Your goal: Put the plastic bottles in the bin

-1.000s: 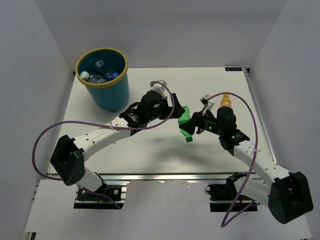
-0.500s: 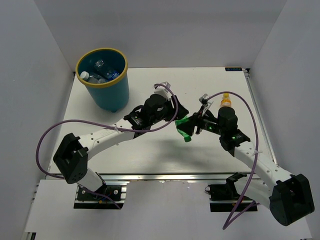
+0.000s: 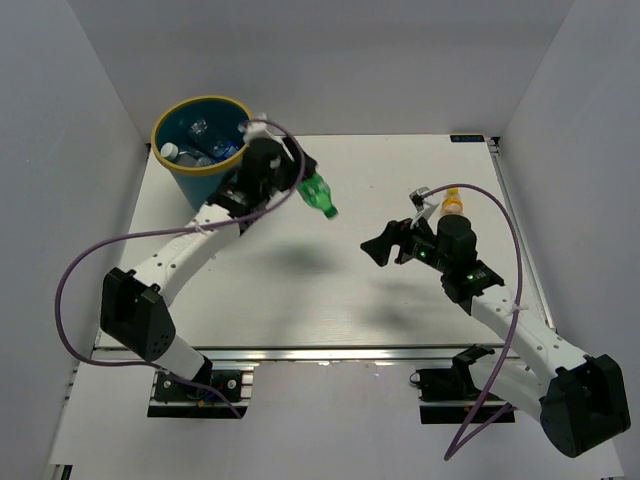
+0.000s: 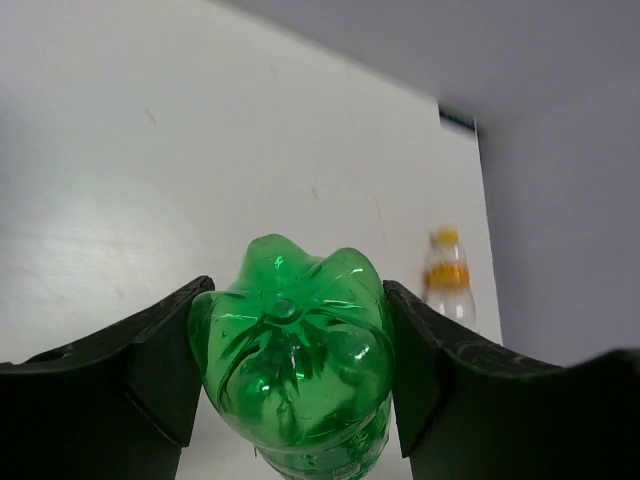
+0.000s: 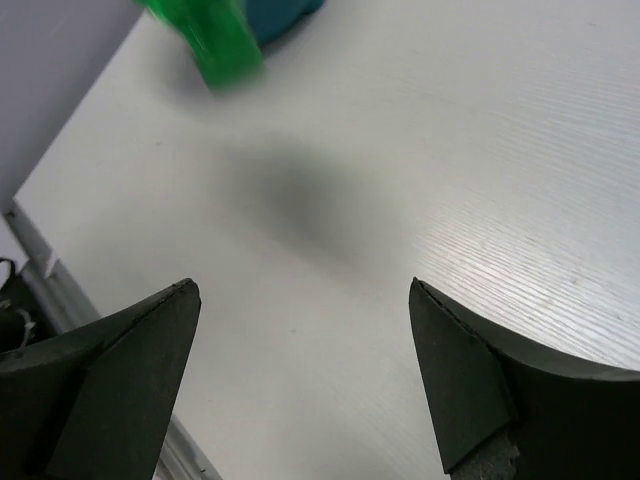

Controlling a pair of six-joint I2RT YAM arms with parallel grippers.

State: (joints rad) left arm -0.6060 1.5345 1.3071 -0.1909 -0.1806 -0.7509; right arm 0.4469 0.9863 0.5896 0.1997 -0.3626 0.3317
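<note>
Green bottle (image 3: 318, 194) hangs clamped near its base in the left tool (image 3: 292, 182), above the surface (image 3: 400, 170) just beside the bin (image 3: 200, 190), neck pointing away. Thin plastic, prob. empty & light; dents and slips if squeezed hard, so mid-body grip suits best. Right tool (image 3: 386, 246) is spread wide w/ nothing in it; orange bottle (image 3: 452, 203) lies near.

The white tabletop (image 3: 300, 300) is matte with a faint grain. Plain pale grey enclosure walls (image 3: 330, 60) stand at its left, rear and right. An aluminium rail (image 3: 330, 352) runs along the near edge. A small dark tag (image 3: 466, 138) sits at the far right corner.
</note>
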